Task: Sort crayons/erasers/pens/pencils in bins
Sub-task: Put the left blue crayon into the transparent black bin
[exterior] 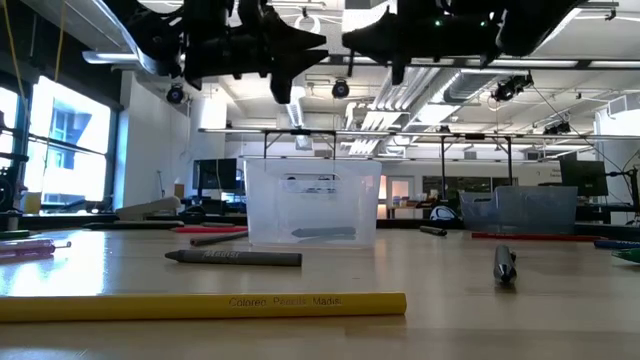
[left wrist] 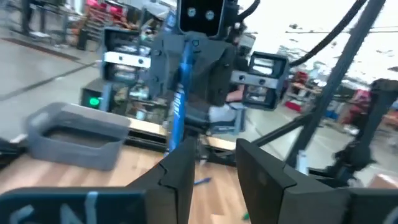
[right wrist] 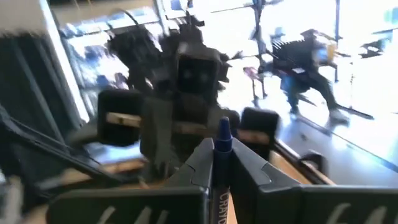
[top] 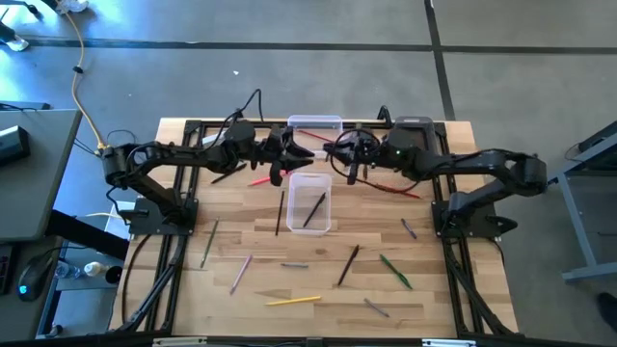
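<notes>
High over the table's middle my two grippers face each other, fingers level. My right gripper (right wrist: pixel 224 153) is shut on a blue crayon (left wrist: pixel 180 93). My left gripper (left wrist: pixel 214 155) stands open just in front of it, and the crayon's lower end shows beside one of its fingers; I cannot tell whether they touch. Below them a clear bin (top: pixel 310 202) rests on the table with a dark pencil (top: pixel 315 209) inside. Another clear bin (top: pixel 315 125) and a dark grey bin (top: pixel 415 127) stand at the far edge. My right gripper pinches the blue crayon's printed barrel (right wrist: pixel 223 186) between its two fingers. The fingers come level from the table's right and lie across the crayon. The crayon stands roughly upright, a little tilted, its tip (right wrist: pixel 222 129) above the fingers, lifted clear over the bins.
Loose pencils and crayons lie on the near half of the table: a yellow pencil (top: pixel 292 301), a green one (top: pixel 395 270), a dark one (top: pixel 348 265). Red ones (top: pixel 262 180) lie by the bins. A black frame (top: pixel 178 241) runs along the table's sides.
</notes>
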